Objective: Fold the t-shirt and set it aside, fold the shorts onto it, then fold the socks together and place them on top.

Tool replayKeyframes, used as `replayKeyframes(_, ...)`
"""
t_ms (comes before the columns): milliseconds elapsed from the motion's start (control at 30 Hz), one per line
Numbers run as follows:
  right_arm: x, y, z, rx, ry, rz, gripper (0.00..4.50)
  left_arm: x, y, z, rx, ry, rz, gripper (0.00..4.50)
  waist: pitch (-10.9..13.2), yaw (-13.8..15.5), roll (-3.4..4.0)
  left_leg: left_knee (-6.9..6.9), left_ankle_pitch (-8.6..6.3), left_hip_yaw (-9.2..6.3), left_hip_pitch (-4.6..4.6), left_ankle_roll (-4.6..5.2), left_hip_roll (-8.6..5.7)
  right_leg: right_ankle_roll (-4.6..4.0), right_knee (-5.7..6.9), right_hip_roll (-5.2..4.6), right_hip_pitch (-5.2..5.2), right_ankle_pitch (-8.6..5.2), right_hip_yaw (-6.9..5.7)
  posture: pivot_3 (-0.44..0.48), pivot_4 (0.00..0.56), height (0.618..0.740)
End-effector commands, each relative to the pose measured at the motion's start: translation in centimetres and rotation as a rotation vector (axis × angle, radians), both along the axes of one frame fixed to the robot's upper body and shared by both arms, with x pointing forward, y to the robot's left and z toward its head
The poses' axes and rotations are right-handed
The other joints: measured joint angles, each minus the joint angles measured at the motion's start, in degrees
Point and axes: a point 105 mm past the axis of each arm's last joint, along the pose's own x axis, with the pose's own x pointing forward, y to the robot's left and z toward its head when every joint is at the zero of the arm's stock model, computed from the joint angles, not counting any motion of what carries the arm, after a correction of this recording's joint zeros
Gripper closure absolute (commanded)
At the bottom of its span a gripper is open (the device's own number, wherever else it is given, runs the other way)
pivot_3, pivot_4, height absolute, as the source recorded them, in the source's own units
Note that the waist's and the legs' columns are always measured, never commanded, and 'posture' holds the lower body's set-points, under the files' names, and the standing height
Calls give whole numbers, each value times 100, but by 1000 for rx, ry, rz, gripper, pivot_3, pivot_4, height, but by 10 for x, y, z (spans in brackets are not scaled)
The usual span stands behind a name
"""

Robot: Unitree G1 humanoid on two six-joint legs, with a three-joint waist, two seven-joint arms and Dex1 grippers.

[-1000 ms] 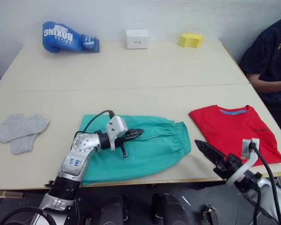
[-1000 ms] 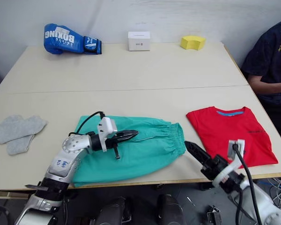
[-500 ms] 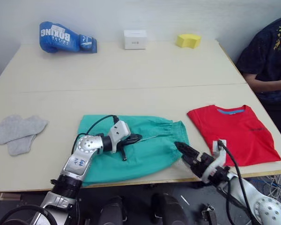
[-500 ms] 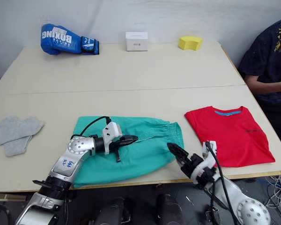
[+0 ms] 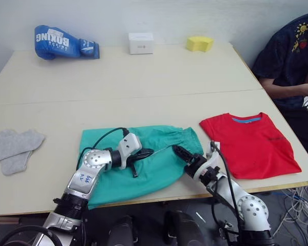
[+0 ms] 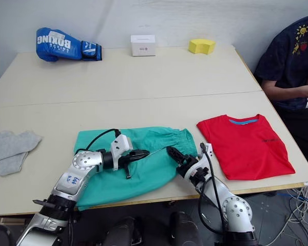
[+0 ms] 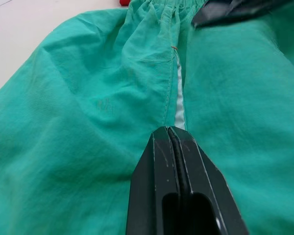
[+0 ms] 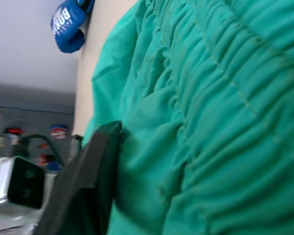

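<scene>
One t-shirt, one pair of shorts, two socks, two grippers. The shorts are teal soft cloth, lying flat near the table's front edge, long axis left-right, gathered elastic waistband toward the robot's right, next to the t-shirt. T-shirt is bright red, folded into a rough rectangle on the right side, collar with its blue band pointing away from the robot, just apart from the shorts. The socks are light grey knit, overlapping each other at the far left of the table, well apart from the shorts. Left gripper rests on the middle of the shorts, its black fingers pressed together with no cloth visibly between them, tips pointing along the seam toward the waistband. Right gripper sits on the waistband end; cannot tell whether it is released or clenched. At the table's far edge: one blue boxing glove, one white box, one yellow sponge block. One person in a dark shirt sits at right.
</scene>
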Motion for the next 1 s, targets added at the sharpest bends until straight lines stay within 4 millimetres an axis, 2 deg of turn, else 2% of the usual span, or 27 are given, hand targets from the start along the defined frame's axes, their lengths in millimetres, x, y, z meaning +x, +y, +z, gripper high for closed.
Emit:
replayKeyframes(33,8,-24,1,-232,-144,-115,3403,-1,2,12,-21,-45,7,4500,1,35,2,1,1,0,-2,-1,0,-2,-1,0,-1,1,0,0,150,740)
replayKeyframes(133,4,-37,15,-333,-263,-183,4376,-1,8,16,-47,-67,48,4500,4,102,6,3,0,1,-10,-1,-2,-2,-9,-4,-4,1,1,0,150,740)
replayKeyframes(167,3,-41,19,-356,-290,-204,4447,-1,9,17,-52,-72,55,4500,4,134,7,2,-2,1,-11,-2,-3,-2,-11,-8,-5,1,2,0,150,740)
replayKeyframes(367,2,-85,46,-491,-395,-429,4447,-2,5,18,-70,-77,63,4500,10,197,17,2,-9,8,-41,-10,-4,-1,-12,-9,-35,2,3,0,150,740)
replayKeyframes(467,0,-105,63,-724,-481,-478,4447,6,4,14,-53,-73,97,4500,13,196,21,5,2,21,-52,-27,-4,-1,1,-3,-57,1,12,0,150,740)
replayKeyframes(533,-3,-104,70,-936,-558,-402,4447,10,7,13,-36,-73,116,4500,13,196,22,16,22,29,-71,-7,-4,-1,15,0,-79,1,15,0,150,740)
replayKeyframes(600,-5,-101,77,-1004,-578,-395,4447,15,13,17,-57,-73,156,4500,14,177,24,17,31,31,-77,2,-5,-1,23,2,-91,1,16,0,150,740)
replayKeyframes(700,-5,-56,84,-1036,-691,-215,4447,16,22,12,-59,-56,191,4500,15,97,24,13,30,31,-69,3,8,-5,33,14,-92,0,18,0,150,740)
replayKeyframes(800,-4,-5,80,-994,-747,-39,4447,18,32,7,-48,-43,240,4500,15,34,23,7,39,24,-58,-1,12,-15,45,17,-88,-3,13,0,150,740)
replayKeyframes(867,-3,12,75,-993,-754,17,4447,19,35,6,-55,-36,263,4500,15,49,23,6,42,26,-55,-3,15,-23,47,20,-88,0,13,0,150,740)
replayKeyframes(933,2,32,56,-959,-664,44,4447,16,36,0,-51,-16,269,4500,11,54,18,4,44,24,-56,-2,15,-25,47,18,-88,-1,12,0,150,740)
replayKeyframes(1000,4,48,44,-988,-649,86,4447,13,36,-5,-50,0,278,4500,9,49,15,6,43,24,-59,-4,14,-25,46,17,-87,-2,12,0,150,740)
